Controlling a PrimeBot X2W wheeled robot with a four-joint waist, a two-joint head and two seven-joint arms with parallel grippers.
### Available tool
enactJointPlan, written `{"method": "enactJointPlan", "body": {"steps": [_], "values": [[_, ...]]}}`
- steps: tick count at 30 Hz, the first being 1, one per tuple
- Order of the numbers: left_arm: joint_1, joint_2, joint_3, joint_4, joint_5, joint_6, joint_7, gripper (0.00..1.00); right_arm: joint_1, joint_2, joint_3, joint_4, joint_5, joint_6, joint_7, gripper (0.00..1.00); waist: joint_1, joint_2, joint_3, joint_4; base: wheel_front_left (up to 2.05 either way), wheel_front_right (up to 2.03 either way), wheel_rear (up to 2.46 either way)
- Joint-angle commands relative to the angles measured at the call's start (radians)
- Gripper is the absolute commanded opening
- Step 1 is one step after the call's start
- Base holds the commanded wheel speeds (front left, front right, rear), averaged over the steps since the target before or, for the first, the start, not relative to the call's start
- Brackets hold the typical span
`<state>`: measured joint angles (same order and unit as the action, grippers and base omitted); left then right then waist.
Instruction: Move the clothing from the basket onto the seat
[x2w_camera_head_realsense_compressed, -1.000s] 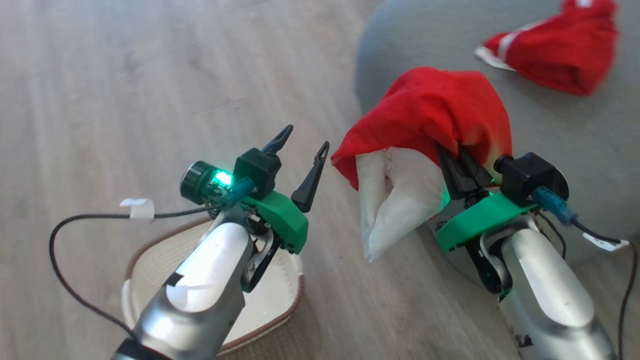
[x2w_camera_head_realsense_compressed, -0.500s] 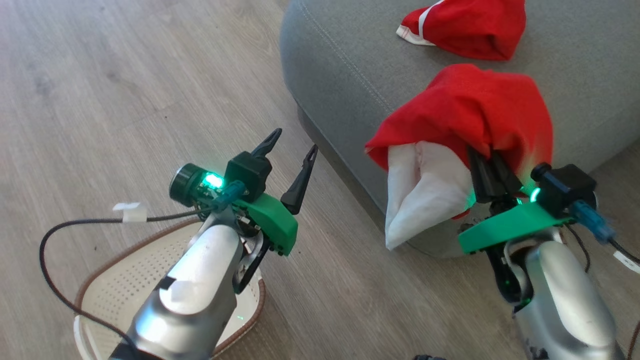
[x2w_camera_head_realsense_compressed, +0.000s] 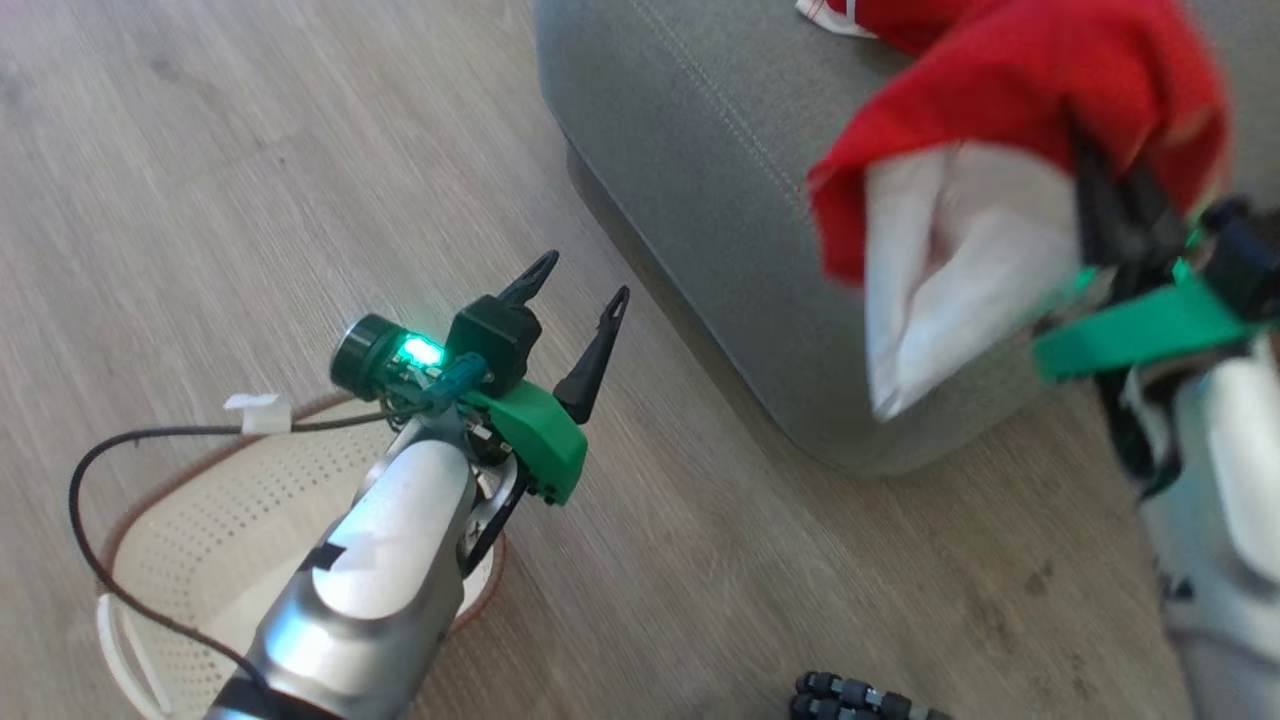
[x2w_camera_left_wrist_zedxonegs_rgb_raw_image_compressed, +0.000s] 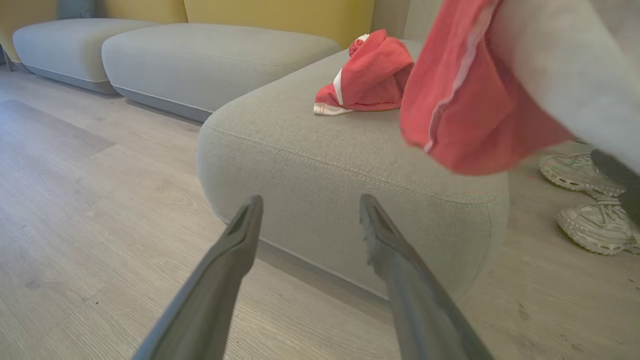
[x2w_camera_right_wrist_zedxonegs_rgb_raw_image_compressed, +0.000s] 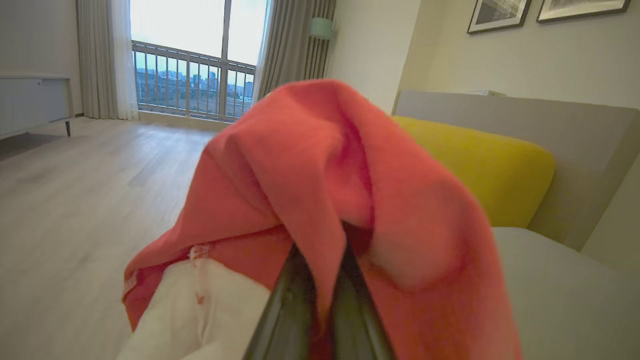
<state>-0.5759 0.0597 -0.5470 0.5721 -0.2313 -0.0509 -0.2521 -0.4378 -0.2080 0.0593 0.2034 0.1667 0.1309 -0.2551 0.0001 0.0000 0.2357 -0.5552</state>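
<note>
Left end effector (x2w_camera_head_realsense_compressed: 583, 280) is hovering above the wooden floor (x2w_camera_head_realsense_compressed: 250, 200), fingers spread wide and gripping nothing. Its forearm is crossing over the basket (x2w_camera_head_realsense_compressed: 200, 510), which is sitting on the floor. Right end effector (x2w_camera_head_realsense_compressed: 1120, 200) is pinching a red garment (x2w_camera_head_realsense_compressed: 1000, 90) between closed fingers. Fabric is draping over them, white panel hanging on the near side. Garment is hanging over the near corner of the seat (x2w_camera_head_realsense_compressed: 720, 200); contact with the cushion cannot be told. Second red garment (x2w_camera_left_wrist_zedxonegs_rgb_raw_image_compressed: 372, 75) is lying farther back on the seat, white band showing.
</note>
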Motion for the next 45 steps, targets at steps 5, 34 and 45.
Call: {"method": "enactJointPlan", "body": {"steps": [5,34,45], "values": [[-0.052,0.043,0.047,-0.033,0.032,-0.001,-0.01,1.0,-0.189,-0.07,0.005,0.038,-0.018,0.0,-0.007,0.0,-0.0001,0.0,0.08,-0.002,0.0,0.0,0.0],[-0.131,0.16,-0.024,-0.119,0.079,-0.04,0.058,1.0,-0.853,-0.331,-0.35,0.559,-0.179,0.0,0.179,0.0,-0.0001,0.0,0.422,0.128,0.0,0.0,0.0],[-0.137,0.185,-0.052,-0.154,0.082,-0.045,0.078,1.0,-0.913,-0.304,-0.755,0.756,-0.231,0.0,0.274,0.0,-0.0001,0.0,0.51,0.187,0.0,0.0,0.0]]}}
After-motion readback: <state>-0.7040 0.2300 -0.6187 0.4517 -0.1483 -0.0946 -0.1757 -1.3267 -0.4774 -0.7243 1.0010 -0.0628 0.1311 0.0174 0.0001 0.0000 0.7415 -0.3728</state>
